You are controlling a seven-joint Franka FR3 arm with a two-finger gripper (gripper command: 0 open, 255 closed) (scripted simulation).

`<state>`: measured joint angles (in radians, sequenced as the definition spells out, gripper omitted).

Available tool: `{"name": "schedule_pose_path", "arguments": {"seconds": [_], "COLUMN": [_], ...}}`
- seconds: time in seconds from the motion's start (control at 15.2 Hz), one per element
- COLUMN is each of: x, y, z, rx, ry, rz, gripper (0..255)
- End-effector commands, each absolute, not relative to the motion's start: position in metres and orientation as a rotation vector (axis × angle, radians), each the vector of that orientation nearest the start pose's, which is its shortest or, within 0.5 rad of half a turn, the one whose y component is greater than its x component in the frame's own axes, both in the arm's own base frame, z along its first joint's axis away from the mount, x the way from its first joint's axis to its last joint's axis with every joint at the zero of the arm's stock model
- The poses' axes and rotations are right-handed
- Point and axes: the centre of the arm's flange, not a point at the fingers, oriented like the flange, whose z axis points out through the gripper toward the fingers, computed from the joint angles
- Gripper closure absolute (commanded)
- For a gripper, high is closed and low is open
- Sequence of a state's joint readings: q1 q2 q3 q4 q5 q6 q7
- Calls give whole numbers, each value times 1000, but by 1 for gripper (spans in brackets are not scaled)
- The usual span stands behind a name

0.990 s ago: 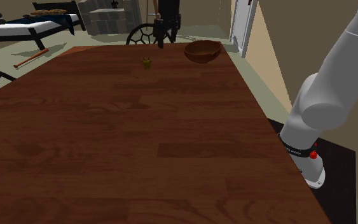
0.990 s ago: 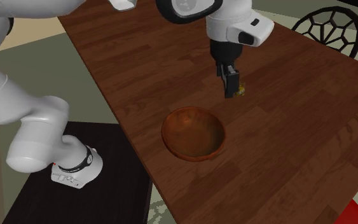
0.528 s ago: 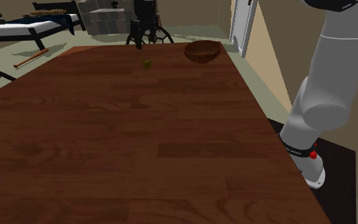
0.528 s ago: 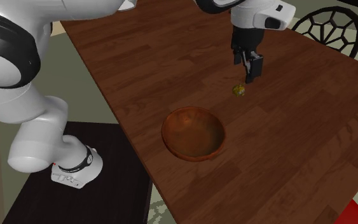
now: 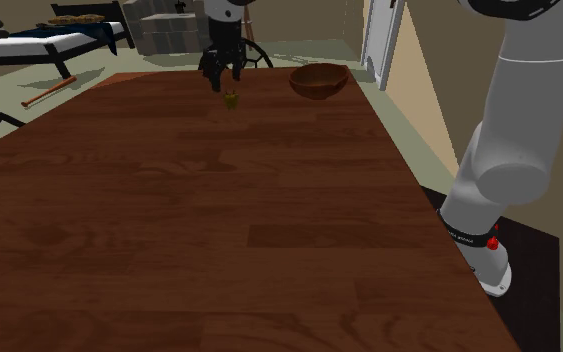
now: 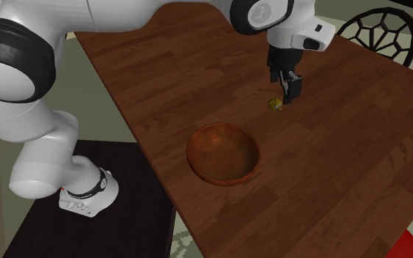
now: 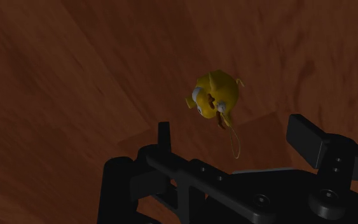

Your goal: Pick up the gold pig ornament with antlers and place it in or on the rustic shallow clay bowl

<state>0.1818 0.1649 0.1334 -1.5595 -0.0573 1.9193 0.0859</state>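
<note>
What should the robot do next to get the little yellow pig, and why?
Probably ease the jaws down around the pig. They stand apart and hover just above it, and it sits unheld on the table, roughly between them in the wrist view. The brown bowl waits nearby, but nothing can be carried until the jaws straddle the pig.

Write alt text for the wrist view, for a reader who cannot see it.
A small yellow pig ornament lies untouched on a dark brown wooden table. The black end effector hangs close over it, with its fingers apart, and a thin loop trails from the pig toward them.
</note>
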Motion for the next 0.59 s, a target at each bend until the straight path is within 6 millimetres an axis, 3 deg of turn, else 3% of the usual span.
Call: {"name": "schedule_pose_path", "arguments": {"seconds": [0.0, 0.4, 0.46, 0.53], "x": [606, 606, 606, 606], "y": [186, 186, 186, 186], "z": [563, 563, 563, 563], "rx": [-3098, -3098, -3098, -3098], "ry": [-373, -373, -373, -373], "rz": [-313, -312, -312, -312], "gripper": [0, 0, 255, 255]}}
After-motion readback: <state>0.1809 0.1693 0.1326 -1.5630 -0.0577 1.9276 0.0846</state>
